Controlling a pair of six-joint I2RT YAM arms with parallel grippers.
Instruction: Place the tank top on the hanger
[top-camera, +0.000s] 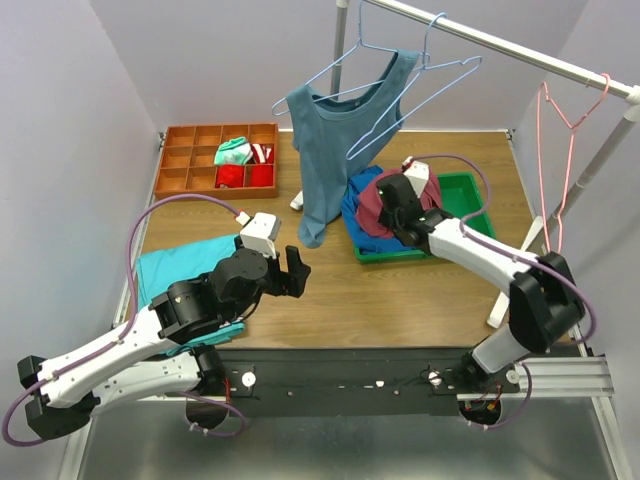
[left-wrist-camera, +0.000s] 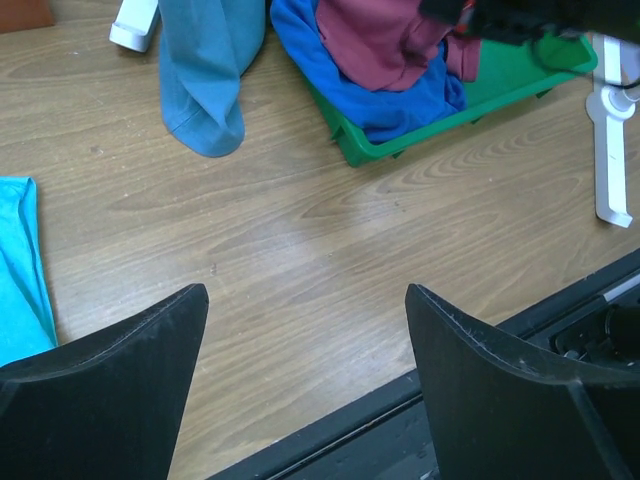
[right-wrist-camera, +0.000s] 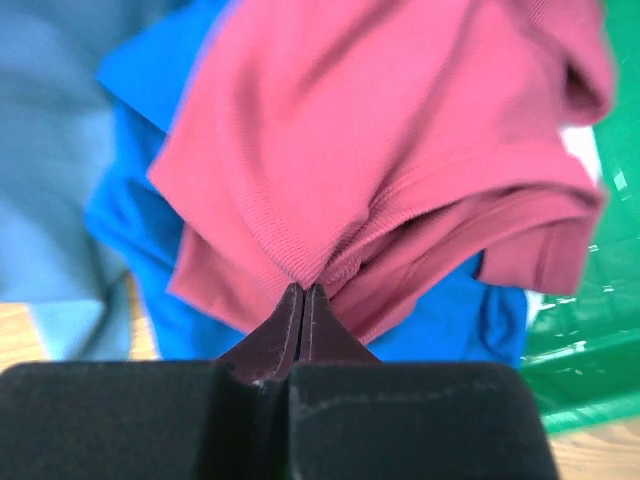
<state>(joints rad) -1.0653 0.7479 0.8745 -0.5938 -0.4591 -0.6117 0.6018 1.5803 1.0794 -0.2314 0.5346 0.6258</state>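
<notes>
Left tool (top-camera: 290, 271) hovers high over the bench (top-camera: 400, 300), jaws spread wide. Further out, right tool (right-wrist-camera: 302, 292) is clamped tight on the maroon tank top (right-wrist-camera: 380, 150), heaped on a blue garment (right-wrist-camera: 140, 70) in the green tray (top-camera: 470, 190). Beyond, the light-blue hanger (top-camera: 415, 105) dangles tilted from the rail (top-camera: 520, 50).

Inside the green bin (top-camera: 468, 192), the tank top (right-wrist-camera: 400, 150) is blurred close up and, from above, mostly hidden beneath the right gripper (right-wrist-camera: 302, 292) (both wrist views crop the bin itself).
</notes>
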